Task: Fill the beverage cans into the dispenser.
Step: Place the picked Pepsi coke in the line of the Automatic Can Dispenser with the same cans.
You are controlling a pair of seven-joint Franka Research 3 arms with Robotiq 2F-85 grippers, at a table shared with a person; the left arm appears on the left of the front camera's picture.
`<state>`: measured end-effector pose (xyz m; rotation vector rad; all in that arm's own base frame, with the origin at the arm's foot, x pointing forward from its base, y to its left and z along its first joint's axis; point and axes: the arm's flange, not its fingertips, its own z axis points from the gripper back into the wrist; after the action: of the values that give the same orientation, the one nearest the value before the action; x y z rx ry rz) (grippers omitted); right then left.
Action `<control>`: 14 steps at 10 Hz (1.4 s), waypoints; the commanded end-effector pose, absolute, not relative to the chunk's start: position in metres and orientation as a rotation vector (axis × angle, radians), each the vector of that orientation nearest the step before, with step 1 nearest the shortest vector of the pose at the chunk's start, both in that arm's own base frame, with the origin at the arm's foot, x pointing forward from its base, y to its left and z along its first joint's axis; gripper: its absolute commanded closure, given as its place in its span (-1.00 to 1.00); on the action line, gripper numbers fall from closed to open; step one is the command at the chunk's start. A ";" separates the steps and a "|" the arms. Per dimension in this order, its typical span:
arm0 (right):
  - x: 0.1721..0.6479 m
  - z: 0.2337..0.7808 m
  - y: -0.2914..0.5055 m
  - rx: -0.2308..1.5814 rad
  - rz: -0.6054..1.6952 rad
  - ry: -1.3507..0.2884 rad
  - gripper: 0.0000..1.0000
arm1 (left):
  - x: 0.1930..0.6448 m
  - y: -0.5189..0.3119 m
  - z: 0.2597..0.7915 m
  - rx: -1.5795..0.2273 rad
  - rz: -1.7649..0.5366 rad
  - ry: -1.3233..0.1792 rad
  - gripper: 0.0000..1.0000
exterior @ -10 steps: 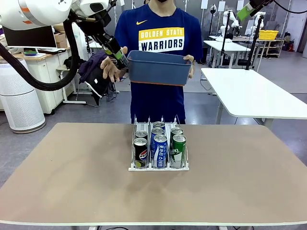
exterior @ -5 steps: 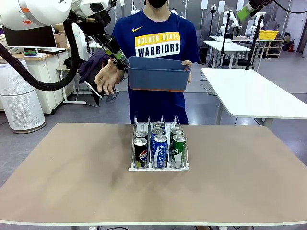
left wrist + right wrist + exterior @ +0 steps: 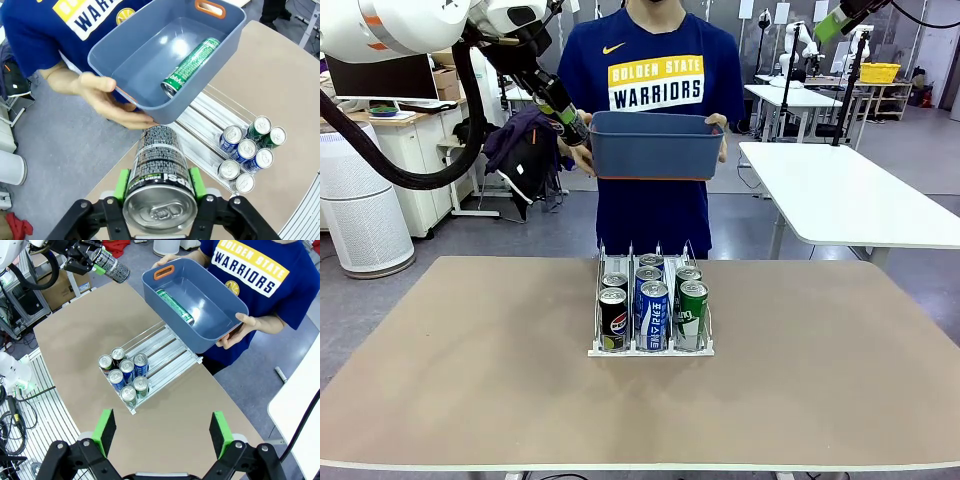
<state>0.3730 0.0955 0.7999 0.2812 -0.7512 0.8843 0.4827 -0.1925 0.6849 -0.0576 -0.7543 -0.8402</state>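
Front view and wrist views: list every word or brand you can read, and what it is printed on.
"GOLDEN STATE WARRIORS": the person's shirt.
"PSI", end of a brand name: black can in the left gripper.
Green can in the tub: white lettering, too blurred to read.
Cans in the dispenser: print too small to read.

left arm (image 3: 390, 25) high, jaws tight; right jaws wide

seven cans (image 3: 653, 305) blocking near ends of all three dispenser (image 3: 170, 357) lanes, far lane ends open, blue tub (image 3: 653, 145) held above far table (image 3: 470, 350) edge, tabletop free left and right
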 end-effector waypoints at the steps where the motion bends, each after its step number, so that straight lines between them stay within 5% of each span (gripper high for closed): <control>1: 0.373 0.798 0.096 0.282 0.884 -0.748 -1.00 | 0.483 -0.190 0.686 -0.056 -0.844 -0.758 1.00; 10: 0.373 0.798 0.096 0.282 0.884 -0.748 -1.00 | 0.483 -0.190 0.686 -0.056 -0.844 -0.758 1.00; 11: 0.373 0.798 0.096 0.282 0.884 -0.748 -1.00 | 0.483 -0.193 0.685 -0.058 -0.840 -0.754 -0.15; 14: 0.373 0.798 0.096 0.282 0.884 -0.748 -1.00 | 0.469 -0.227 0.677 -0.022 -0.761 -0.623 -0.15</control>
<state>0.3730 0.0956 0.7999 0.2812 -0.7512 0.8844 0.4721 -0.2173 0.6700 -0.0562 -0.6517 -0.8048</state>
